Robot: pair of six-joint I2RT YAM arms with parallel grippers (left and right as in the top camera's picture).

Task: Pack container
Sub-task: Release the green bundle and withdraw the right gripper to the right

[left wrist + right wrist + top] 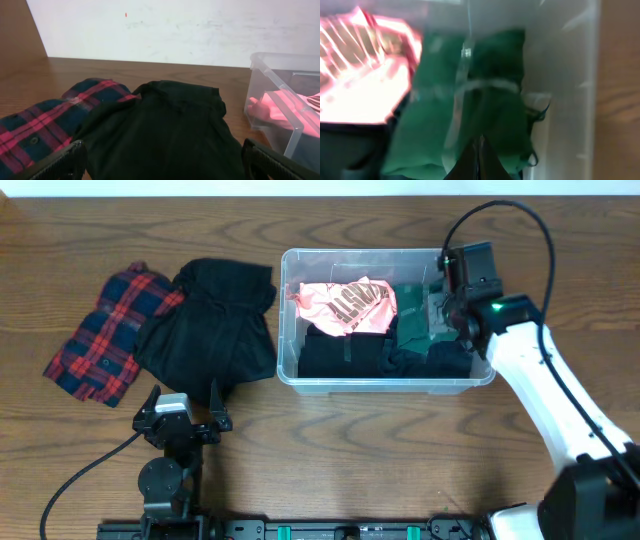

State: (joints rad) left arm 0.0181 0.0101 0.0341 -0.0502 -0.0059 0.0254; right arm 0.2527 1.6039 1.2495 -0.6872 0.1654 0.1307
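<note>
The container (385, 385), a clear plastic bin, stands right of the table's middle. It holds a pink printed garment (350, 305), a green garment (410, 325) and dark clothes (340, 355). My right gripper (455, 315) is over the bin's right end. In the right wrist view its fingers (479, 142) are pressed together, tips down at the green garment (430, 130), with the pink garment (360, 75) at the left and the bin wall (565, 75) at the right. My left gripper (185, 420) hovers near the front edge, open and empty (162, 150).
A black garment (210, 325) lies left of the bin, right in front of the left gripper (165, 130). A red and navy plaid shirt (110, 330) lies further left (45, 125). The bin's corner (270, 70) shows at the right of the left wrist view.
</note>
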